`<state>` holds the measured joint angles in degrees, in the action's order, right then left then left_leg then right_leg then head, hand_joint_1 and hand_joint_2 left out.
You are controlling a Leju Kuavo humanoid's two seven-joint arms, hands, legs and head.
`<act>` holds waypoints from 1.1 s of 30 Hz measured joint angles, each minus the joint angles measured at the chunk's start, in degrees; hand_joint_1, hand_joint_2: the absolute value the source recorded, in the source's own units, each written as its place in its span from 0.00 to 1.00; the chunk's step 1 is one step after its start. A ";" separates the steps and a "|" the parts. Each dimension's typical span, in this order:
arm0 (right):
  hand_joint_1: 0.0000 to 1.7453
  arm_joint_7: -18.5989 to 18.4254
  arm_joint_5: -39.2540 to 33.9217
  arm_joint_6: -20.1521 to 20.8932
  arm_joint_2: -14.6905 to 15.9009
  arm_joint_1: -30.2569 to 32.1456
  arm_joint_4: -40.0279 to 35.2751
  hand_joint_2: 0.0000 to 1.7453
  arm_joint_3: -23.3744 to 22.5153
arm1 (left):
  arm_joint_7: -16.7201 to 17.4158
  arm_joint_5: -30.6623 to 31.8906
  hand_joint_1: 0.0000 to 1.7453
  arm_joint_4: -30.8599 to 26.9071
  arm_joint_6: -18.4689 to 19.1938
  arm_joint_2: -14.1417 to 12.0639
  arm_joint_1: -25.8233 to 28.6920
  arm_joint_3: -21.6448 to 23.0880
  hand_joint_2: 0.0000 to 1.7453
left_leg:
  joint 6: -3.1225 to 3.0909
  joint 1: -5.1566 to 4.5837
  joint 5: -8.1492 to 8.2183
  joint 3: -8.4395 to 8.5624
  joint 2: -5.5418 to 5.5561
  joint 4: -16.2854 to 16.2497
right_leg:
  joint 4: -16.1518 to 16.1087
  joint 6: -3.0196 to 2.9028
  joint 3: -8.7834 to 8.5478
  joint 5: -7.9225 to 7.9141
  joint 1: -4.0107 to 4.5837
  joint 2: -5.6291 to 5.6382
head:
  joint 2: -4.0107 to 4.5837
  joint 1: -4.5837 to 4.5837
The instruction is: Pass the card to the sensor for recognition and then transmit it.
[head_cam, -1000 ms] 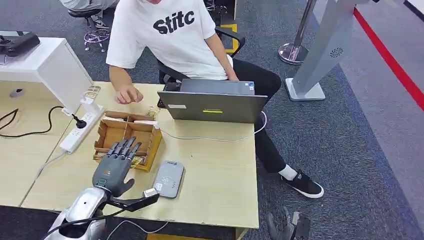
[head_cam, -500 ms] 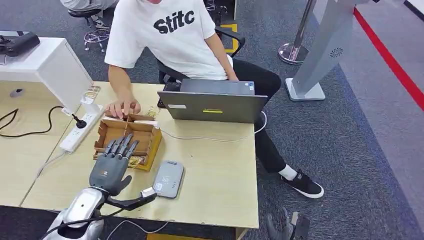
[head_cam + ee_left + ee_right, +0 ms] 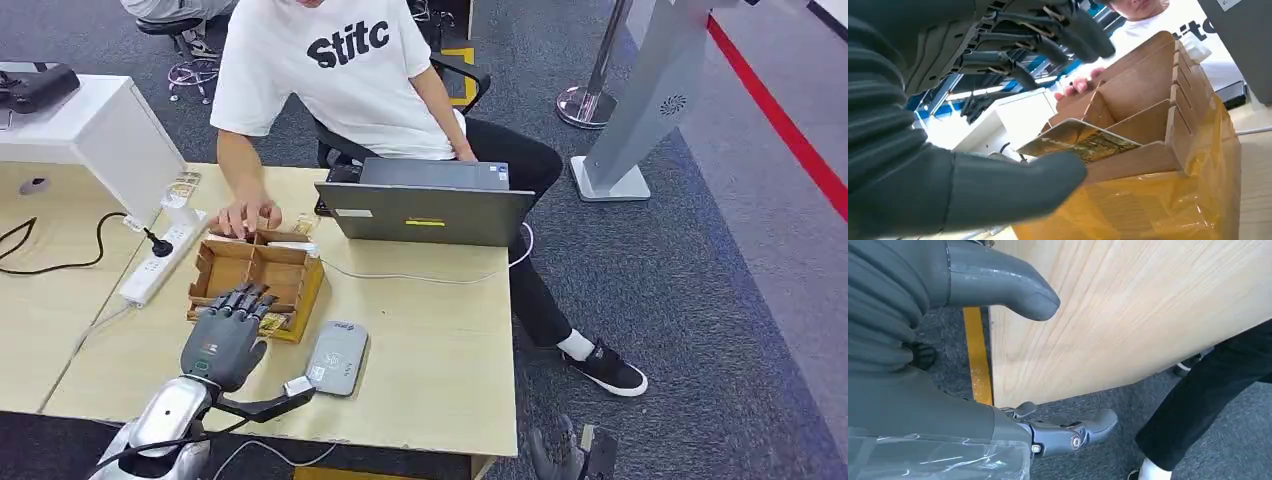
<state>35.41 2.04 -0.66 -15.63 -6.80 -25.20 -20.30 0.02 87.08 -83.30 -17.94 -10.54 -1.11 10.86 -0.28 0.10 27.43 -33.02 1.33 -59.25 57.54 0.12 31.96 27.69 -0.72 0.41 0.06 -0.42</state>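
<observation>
Seen from the head view, the left hand is poised over the divided box's near compartment, left of the sensor. At the left wrist, the card lies tilted there, the fingers spread, grasping nothing; the thumb should be slid beneath its raised edge. At the right wrist, the right hand hangs released beside the desk.

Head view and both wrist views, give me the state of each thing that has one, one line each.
left hand: open, fingers spread over the card, not gripping it
right hand: holds nothing, hanging beside the table edge
card: lying tilted in the box's near compartment
cardboard box: open-topped
laptop: lid open
</observation>
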 joint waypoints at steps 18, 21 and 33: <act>0.00 0.20 -1.07 -0.22 0.00 0.11 0.02 1.00 0.07 | 1.03 -2.49 1.00 -1.48 -6.25 1.40 0.11 -1.81 1.00 | 0.00 0.00 0.00 0.00 0.00 0.00 | 0.00 0.00 0.00 0.00 0.00 0.01 | -0.02 0.00; 0.00 0.22 -1.27 -0.35 0.00 0.20 0.02 1.00 0.07 | 1.03 -3.15 1.00 -3.76 -7.06 2.03 0.12 -2.69 1.00 | 0.00 0.00 0.00 0.01 0.00 0.00 | 0.00 0.00 0.00 0.00 0.00 0.01 | 0.00 0.00; 0.00 0.39 -1.60 -0.52 0.00 0.49 -0.02 1.00 0.02 | -0.22 -10.71 1.00 -13.97 -9.38 3.80 0.12 -5.77 1.00 | 0.00 0.00 0.00 0.01 -0.01 0.00 | 0.00 0.00 0.01 0.00 0.00 0.01 | 0.00 0.00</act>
<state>35.80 0.44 -1.18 -15.63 -6.31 -25.22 -20.28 -0.20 76.37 -97.27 -27.32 -6.73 -0.99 5.09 -0.28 0.10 27.42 -33.01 1.32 -59.25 57.54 0.12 31.97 27.69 -0.72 0.42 0.07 -0.42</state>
